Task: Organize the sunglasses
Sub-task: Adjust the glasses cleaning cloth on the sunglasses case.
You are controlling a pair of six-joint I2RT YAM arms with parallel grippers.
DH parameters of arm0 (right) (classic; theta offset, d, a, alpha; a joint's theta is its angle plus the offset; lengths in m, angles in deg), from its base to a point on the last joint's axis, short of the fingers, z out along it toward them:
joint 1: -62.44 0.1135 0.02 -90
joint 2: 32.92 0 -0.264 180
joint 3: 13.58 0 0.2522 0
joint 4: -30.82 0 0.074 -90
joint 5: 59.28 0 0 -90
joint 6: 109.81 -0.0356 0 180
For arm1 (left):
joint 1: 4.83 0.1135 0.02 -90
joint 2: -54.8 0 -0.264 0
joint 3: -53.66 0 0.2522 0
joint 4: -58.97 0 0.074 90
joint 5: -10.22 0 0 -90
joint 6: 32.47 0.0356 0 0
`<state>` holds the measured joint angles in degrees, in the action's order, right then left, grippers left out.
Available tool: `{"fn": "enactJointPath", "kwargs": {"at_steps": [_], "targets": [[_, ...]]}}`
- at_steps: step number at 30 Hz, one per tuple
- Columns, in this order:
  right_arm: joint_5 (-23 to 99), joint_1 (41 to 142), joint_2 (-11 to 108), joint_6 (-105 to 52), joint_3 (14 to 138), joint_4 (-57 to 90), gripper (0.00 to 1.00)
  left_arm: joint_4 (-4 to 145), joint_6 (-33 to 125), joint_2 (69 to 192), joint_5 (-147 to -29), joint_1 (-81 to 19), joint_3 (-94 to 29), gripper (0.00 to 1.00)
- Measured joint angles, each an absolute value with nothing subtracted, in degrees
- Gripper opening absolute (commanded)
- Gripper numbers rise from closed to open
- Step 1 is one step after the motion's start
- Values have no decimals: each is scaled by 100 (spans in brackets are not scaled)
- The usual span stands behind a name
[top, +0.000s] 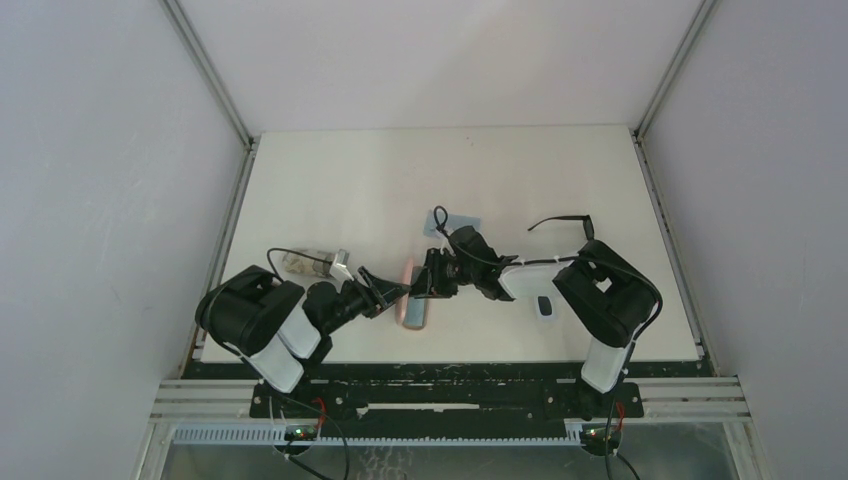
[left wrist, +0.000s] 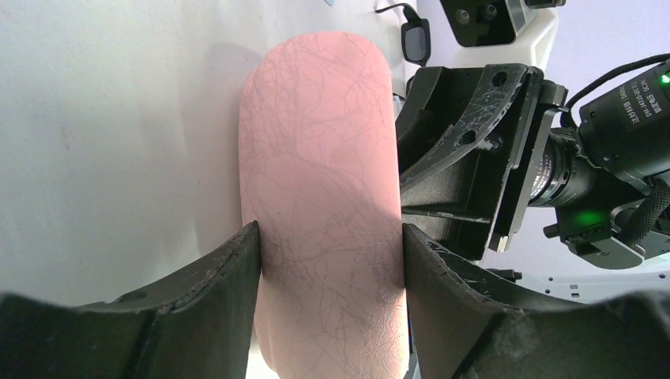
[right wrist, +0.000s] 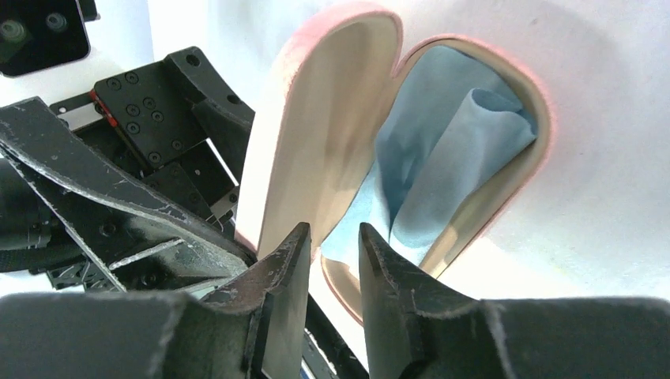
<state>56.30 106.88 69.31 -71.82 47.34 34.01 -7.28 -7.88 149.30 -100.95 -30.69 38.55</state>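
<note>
Left claw is clamped on the pink case, one finger on each long side. Looks like it's there to pin the case down on the surface so it can't slide while the other arm works on it.

Right claw sits at the same case. Its jaws are nearly pressed together with a thin gap, right by the bottom edge of the lid. Can't tell if it's pinching the lid, nipping the cloth, or just propping the lid. The lid stands up, case open, and a crumpled blue cloth fills the inside.

The sunglasses lie on the surface to the right, beyond the right arm, temple arms spread, touched by neither claw. They're well apart from the case.

A second blue cloth lies flat just past the claws, and a grey case sits on the left by the left arm.

My read: the case is being opened or prepped, and the glasses aren't packed yet. With the cloth bunched up like that, the glasses may not seat well.
</note>
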Motion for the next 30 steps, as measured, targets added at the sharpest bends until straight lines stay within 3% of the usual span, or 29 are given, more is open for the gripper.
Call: {"fn": "enactJointPath", "kwargs": {"at_steps": [11, 20, 30], "targets": [[5429, 10671, 6877, -7134, 4694, 3396, 22, -728, -788, 14941, -10097, -3069, 3855, 20], [5011, 10673, 6875, -7018, 4692, 3143, 0, -728, -788, 14941, -10097, -3069, 3855, 20], [4740, 10673, 6774, -6931, 4707, 3029, 0, -728, -788, 14943, -10097, -3069, 3855, 19]]}}
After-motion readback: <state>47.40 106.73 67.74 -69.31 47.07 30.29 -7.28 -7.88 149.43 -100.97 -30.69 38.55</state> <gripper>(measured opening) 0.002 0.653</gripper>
